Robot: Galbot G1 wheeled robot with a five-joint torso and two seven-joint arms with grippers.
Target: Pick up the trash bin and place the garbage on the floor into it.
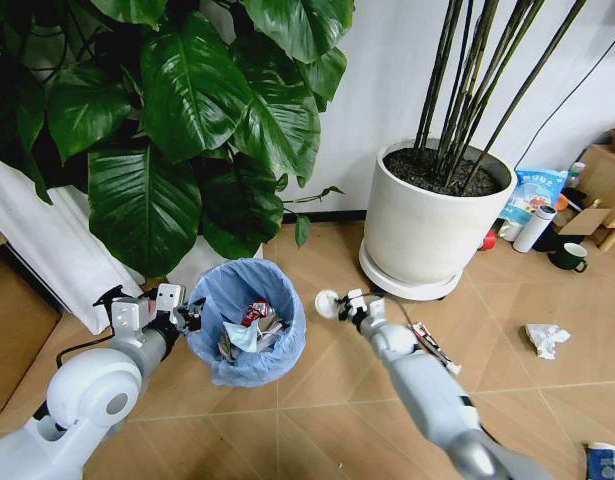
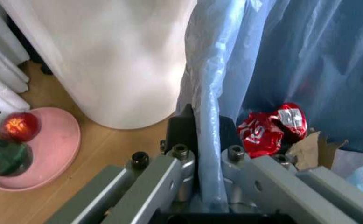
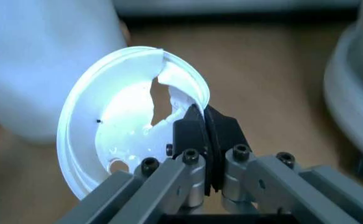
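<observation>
Clamping the bin (image 1: 245, 322) rim at its nine o'clock, the left hand (image 1: 192, 315) holds it up; the right hand (image 1: 339, 306), pinching the disc (image 1: 328, 302), sits at the bin's three o'clock, just beside.

The head camera looks down from above; both wrist cameras sit close, the left sharing the trash bin (image 1: 246, 322).

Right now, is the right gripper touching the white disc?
Touching. In the right wrist view, the right gripper has its jaws shut on the torn edge of the white disc; no gap shows between them.
</observation>
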